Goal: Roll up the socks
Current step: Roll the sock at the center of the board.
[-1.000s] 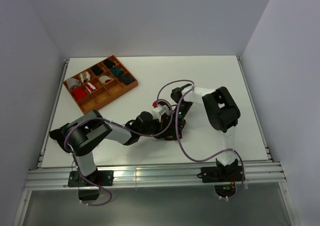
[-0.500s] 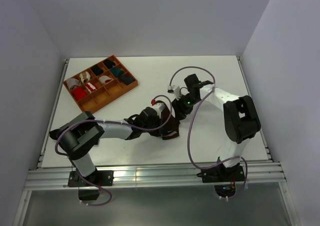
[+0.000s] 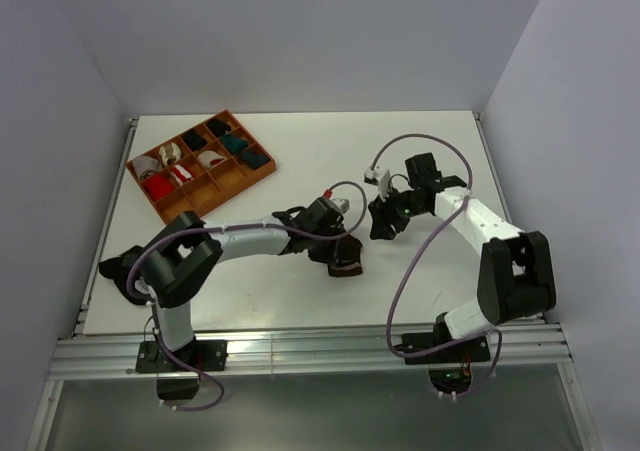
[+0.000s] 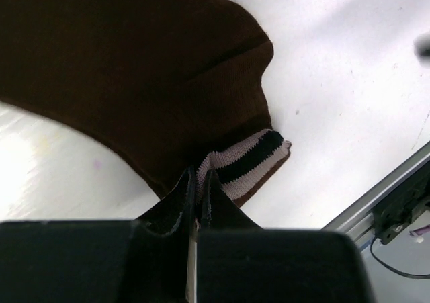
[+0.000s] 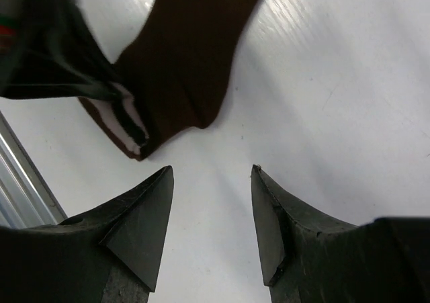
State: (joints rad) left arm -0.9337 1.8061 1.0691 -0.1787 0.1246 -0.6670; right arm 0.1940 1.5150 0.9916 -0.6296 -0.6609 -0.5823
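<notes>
The dark brown socks (image 3: 345,256) lie on the white table, mostly under my left gripper. In the left wrist view the socks (image 4: 134,74) fill the upper left, and their pale striped cuff (image 4: 248,158) points toward the table's front edge. My left gripper (image 4: 198,175) is shut on the cuff's edge. It shows in the top view (image 3: 335,241). My right gripper (image 3: 382,221) is open and empty, to the right of the socks. In the right wrist view my right gripper (image 5: 209,172) hovers over bare table, with the socks (image 5: 188,54) beyond it.
An orange compartment tray (image 3: 262,173) with red, white, teal and dark sock bundles stands at the back left. The table's metal front rail (image 3: 320,346) runs along the near edge. Purple cables loop over both arms.
My right gripper has let go, swung right and away from the socks, and is open. My left gripper has stayed shut on the cuff.
</notes>
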